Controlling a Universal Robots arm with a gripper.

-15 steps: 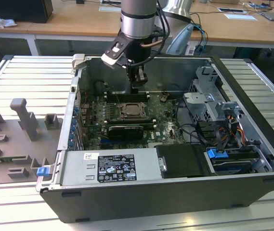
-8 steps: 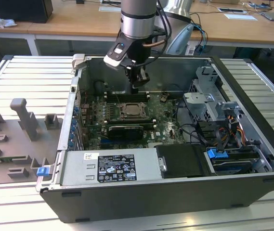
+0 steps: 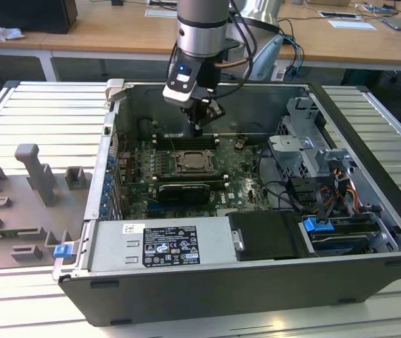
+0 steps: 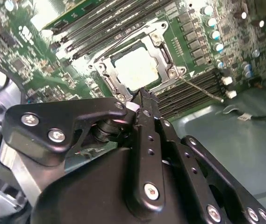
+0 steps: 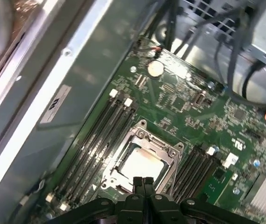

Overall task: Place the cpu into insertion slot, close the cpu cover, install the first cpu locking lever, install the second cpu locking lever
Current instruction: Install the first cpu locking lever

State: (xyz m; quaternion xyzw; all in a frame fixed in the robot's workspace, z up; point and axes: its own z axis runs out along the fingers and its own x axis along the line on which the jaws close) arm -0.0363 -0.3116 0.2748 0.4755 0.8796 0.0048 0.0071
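The cpu point(image 5: 142, 163) point(image 4: 140, 69) lies in the insertion slot point(image 3: 189, 163) on the green board, its pale metal face up. The silvery cpu cover point(image 5: 171, 156) point(image 4: 163, 52) lies flat around it, framing the chip. A thin wire locking lever point(image 4: 202, 88) sticks out from one socket corner over the memory slots. My gripper point(image 3: 199, 127) point(image 5: 142, 181) point(image 4: 141, 94) hangs just above the socket's edge, on its far side in the exterior view. Its black fingers are shut together with nothing between them.
The socket sits deep inside an open computer case point(image 3: 369, 127). Long black memory slots point(image 5: 97, 135) flank it on both sides. A drive cage and cables point(image 3: 313, 162) stand at the exterior view's right, the power supply point(image 3: 165, 243) at the front. Grey fixtures point(image 3: 34, 176) stand outside the case.
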